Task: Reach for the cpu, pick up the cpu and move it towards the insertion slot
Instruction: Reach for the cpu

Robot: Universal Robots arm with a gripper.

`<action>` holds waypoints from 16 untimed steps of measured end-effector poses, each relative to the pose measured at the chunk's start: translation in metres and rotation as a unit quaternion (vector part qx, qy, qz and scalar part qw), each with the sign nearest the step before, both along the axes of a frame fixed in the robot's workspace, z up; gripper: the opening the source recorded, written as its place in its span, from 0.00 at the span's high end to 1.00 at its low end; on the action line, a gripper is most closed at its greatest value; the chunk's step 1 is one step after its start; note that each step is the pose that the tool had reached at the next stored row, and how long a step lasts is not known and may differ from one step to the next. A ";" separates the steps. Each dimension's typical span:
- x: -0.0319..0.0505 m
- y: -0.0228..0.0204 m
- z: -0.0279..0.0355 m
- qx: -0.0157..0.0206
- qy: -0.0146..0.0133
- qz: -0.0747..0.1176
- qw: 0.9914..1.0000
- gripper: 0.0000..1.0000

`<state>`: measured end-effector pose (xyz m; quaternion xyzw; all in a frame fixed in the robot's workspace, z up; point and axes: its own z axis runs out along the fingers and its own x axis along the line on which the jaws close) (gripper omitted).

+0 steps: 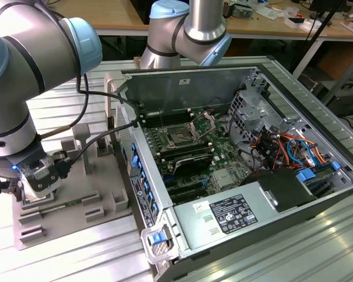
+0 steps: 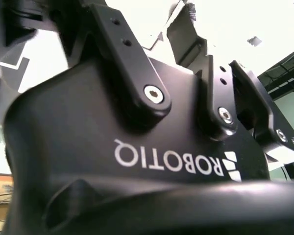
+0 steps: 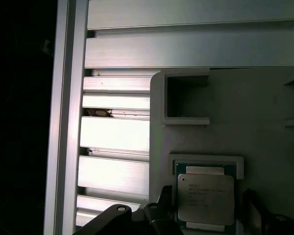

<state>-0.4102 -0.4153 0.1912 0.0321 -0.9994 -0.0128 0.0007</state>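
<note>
One cpu [image 3: 206,198] in grey fixture [image 3: 245,112] on slatted table [image 3: 115,132]

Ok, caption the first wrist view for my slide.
Gripper above the cpu seated in the grey fixture, open fingers either side of it.

cpu [image 3: 206,198] matt silvery metal; fixture [image 3: 264,122] matt grey plastic

Ribbed aluminium tabletop [image 1: 76,258] carrying a grey plastic fixture [image 1: 88,194] just beside an open computer case [image 1: 188,88].
</note>
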 end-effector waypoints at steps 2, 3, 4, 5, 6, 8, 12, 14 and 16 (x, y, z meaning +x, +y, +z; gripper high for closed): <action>0.0000 0.0000 0.0001 0.000 0.000 0.000 1.000 0.32; 0.0000 0.0000 0.0001 0.000 0.000 0.000 1.000 0.32; 0.0000 0.0000 0.0001 0.000 0.000 0.000 1.000 0.32; 0.0000 0.0000 0.0009 0.000 0.000 0.000 1.000 0.32; 0.0000 0.0001 0.0022 0.000 0.000 0.000 1.000 0.32; -0.0001 0.0001 0.0024 0.000 0.000 0.001 1.000 0.32; -0.0002 0.0015 0.0018 0.001 0.000 0.018 1.000 0.32; -0.0002 0.0018 0.0009 0.001 0.000 0.018 1.000 0.32; -0.0005 0.0025 0.0000 0.001 0.000 0.017 1.000 0.32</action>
